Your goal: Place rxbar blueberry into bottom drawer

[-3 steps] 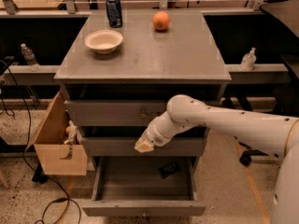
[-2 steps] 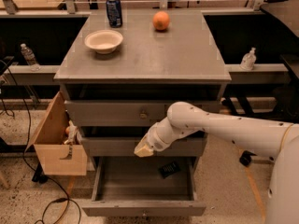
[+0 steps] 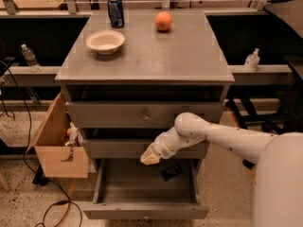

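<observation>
Camera view, dark rxbar blueberry [image 3: 171,171] apparently in bottom drawer [image 3: 142,211], end effector [image 3: 149,157] nearby

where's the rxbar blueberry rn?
Camera view: the rxbar blueberry lies inside the open bottom drawer, toward its right rear. The end effector hovers just up and left of it, above the drawer.

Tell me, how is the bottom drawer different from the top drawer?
The bottom drawer is pulled far out; the top drawer is pushed in. You can see a dark snack bar lying in the bottom drawer; the top drawer's inside is hidden. The gripper hangs over the bottom drawer, below the top one. Both are grey with a small knob.
</observation>
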